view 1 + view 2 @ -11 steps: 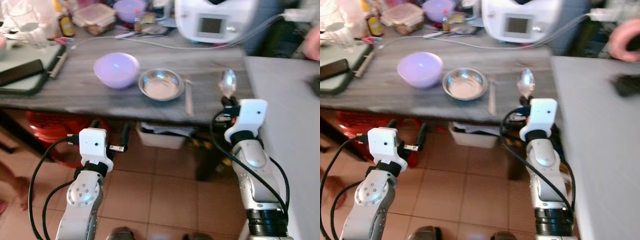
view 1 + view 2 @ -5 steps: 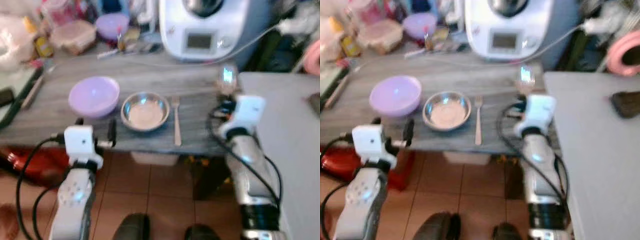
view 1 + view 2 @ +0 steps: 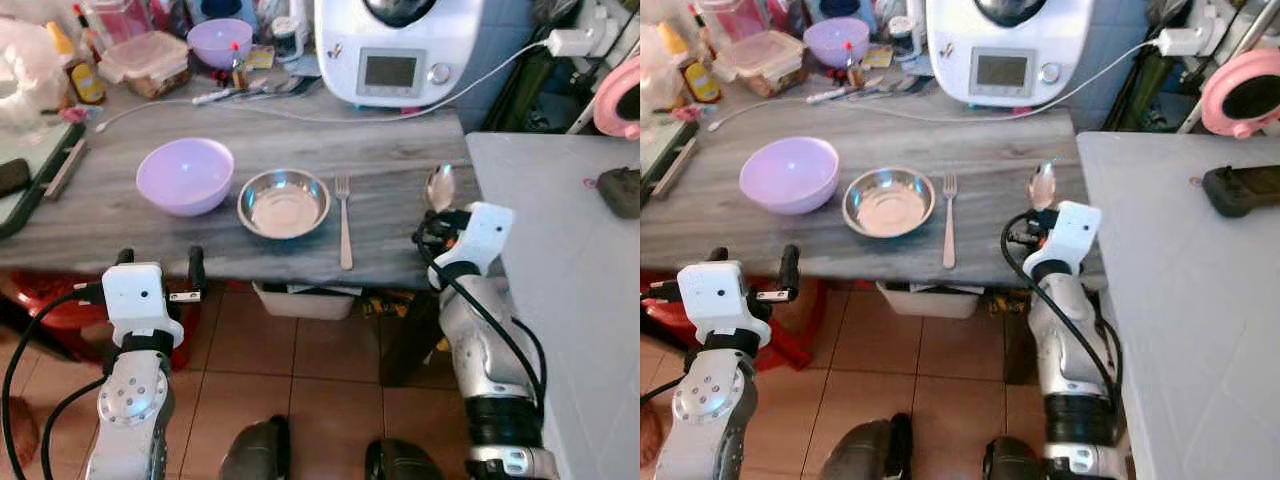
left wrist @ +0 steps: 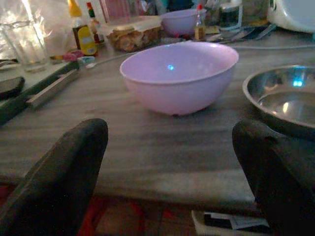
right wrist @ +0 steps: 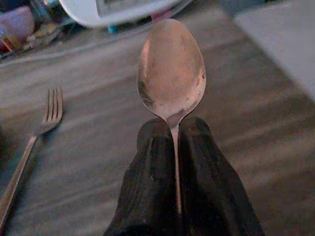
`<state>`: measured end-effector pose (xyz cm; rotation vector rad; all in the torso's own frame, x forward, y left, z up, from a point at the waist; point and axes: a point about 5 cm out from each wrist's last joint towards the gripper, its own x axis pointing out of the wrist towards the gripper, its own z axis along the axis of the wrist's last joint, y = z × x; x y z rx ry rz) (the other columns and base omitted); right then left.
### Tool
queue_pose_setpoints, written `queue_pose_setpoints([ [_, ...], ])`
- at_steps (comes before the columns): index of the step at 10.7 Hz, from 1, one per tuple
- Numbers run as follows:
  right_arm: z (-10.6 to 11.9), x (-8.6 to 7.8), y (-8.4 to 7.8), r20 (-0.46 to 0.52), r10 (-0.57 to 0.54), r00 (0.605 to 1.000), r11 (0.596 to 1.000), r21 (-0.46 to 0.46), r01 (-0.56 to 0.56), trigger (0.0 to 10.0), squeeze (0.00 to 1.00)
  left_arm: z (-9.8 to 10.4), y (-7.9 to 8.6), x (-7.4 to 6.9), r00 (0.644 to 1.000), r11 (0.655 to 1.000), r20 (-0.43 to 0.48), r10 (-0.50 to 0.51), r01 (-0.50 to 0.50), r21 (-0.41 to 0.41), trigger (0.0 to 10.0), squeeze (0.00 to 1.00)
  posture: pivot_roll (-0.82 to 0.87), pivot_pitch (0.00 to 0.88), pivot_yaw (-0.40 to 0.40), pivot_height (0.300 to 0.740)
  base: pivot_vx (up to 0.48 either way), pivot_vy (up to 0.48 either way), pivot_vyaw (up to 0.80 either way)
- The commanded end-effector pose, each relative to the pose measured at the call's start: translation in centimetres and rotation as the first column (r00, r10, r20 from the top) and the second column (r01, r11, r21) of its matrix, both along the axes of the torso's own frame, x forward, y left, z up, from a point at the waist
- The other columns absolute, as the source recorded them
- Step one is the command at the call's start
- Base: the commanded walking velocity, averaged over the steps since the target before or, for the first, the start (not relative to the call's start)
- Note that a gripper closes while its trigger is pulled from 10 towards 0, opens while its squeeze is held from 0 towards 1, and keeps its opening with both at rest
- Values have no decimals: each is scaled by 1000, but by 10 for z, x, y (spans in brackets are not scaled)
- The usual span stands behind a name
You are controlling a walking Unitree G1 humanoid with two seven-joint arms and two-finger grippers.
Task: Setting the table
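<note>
On the grey wooden table [image 3: 120,225] a lilac bowl [image 3: 185,176] stands at the left, a steel bowl [image 3: 284,202] beside it and a fork [image 3: 344,220] to the right of that. My right gripper [image 3: 437,212] is shut on a metal spoon [image 3: 440,186], whose bowl sticks out over the table's right end. The spoon [image 5: 172,73] juts from the closed fingers [image 5: 152,162], with the fork [image 5: 34,135] off to one side. My left gripper [image 3: 158,262] is open at the table's front edge, its fingers [image 4: 54,182] facing the lilac bowl [image 4: 179,76].
A white kitchen machine [image 3: 398,48] with a cable stands at the back. Bottles, a food box [image 3: 147,60] and a small purple bowl [image 3: 220,40] crowd the back left. A light grey counter [image 3: 560,240] adjoins on the right. A dark tray [image 3: 30,185] sits at the left edge.
The camera view has shifted and sharpened. My right gripper holds the spoon lower, nearer the table's right front. My left gripper is a little lower at the front edge.
</note>
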<state>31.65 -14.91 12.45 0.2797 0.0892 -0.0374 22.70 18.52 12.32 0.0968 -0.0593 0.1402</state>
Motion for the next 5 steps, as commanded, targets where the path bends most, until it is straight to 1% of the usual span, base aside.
queue_pose_setpoints([
  [1, 1, 7, 11, -26, 21, 999, 998, 53, -20, 10000, 0, 2, 1, -1, 1000, 1000, -4, -7, 7, 19, 10000, 0, 74, 190, 39, 740, 0, 0, 0],
  [2, 3, 15, 25, -46, 63, 997, 995, 85, -59, 10000, 0, 2, -2, -2, 1000, 999, -11, -26, 27, 25, 10000, 0, 78, 200, 38, 740, 0, 0, 0],
  [3, 7, 20, 31, -47, 87, 995, 993, 88, -83, 10000, 0, 2, -3, -3, 999, 999, -14, -34, 34, 20, 10000, 0, 79, 213, 37, 740, 0, 0, 0],
  [5, 5, 24, 34, -74, 105, 992, 990, 102, -97, 10000, 0, -1, -5, -6, 999, 999, -28, -43, 44, 17, 10000, 0, 77, 213, 38, 740, 0, 0, 0],
])
